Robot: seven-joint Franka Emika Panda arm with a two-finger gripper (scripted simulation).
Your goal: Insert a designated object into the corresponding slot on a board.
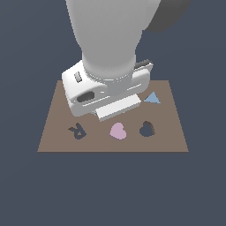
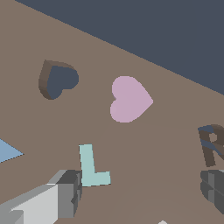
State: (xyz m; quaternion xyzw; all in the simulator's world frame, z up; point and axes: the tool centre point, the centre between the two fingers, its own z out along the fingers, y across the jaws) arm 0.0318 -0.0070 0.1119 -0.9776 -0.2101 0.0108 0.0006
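Observation:
The pale-pink heart [image 1: 118,131] [image 2: 129,99] lies flat on the brown board [image 1: 53,141] [image 2: 166,144], near its front edge. Toward the exterior view's right of it is the dark heart-shaped slot [image 1: 147,129] [image 2: 59,81], empty. My gripper [image 2: 141,186] is open, its two fingers [image 2: 68,192] spread wide and holding nothing. It hovers over the board behind the heart, apart from it. In the exterior view the arm's hand [image 1: 106,90] hides the fingers.
A teal piece [image 2: 92,168] lies on the board close to one finger. A blue triangle [image 1: 152,98] [image 2: 8,152] sits at the board's back right in the exterior view. A dark R-shaped cutout [image 1: 77,131] [image 2: 212,144] is to the heart's left there.

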